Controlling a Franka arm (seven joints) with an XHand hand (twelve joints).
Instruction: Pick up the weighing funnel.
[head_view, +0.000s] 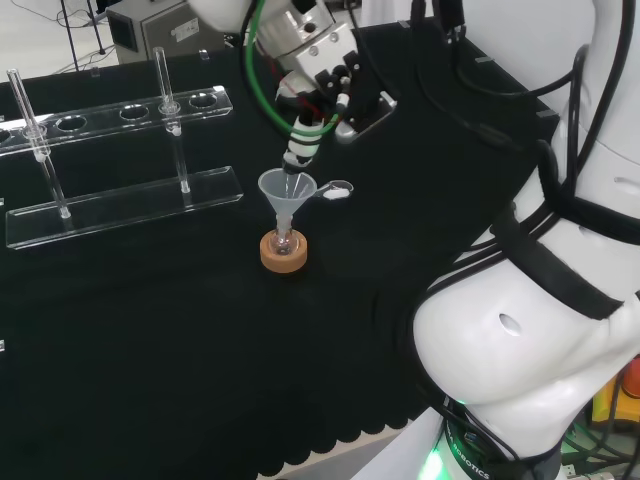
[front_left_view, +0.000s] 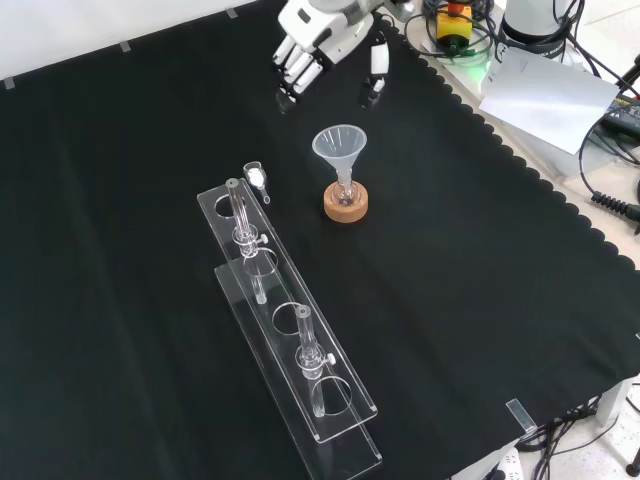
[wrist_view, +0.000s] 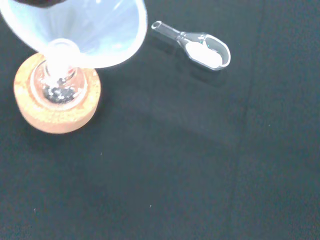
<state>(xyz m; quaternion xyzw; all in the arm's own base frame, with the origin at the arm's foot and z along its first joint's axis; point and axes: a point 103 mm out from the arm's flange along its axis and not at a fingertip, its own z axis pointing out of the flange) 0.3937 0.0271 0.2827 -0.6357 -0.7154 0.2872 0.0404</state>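
Note:
The weighing funnel (wrist_view: 202, 48), a small clear scoop with white powder in it, lies on the black cloth. In the front view the weighing funnel (front_left_view: 256, 178) rests left of the big funnel (front_left_view: 340, 147); in the head view the weighing funnel (head_view: 338, 190) lies just right of the funnel (head_view: 287, 189). The hand (front_left_view: 318, 38) hovers above the cloth behind both pieces, fingers relaxed and pointing down, holding nothing. Seen from the head camera, the hand (head_view: 318, 80) hangs over the funnel with a fingertip (head_view: 300, 152) close above its rim.
The funnel stands with its stem in a small flask on a cork ring (front_left_view: 346, 206), also the cork ring (head_view: 284, 251). A clear tube rack (front_left_view: 290, 340) holding two glass tubes lies near the weighing funnel; the same rack (head_view: 120, 200) shows left in the head view.

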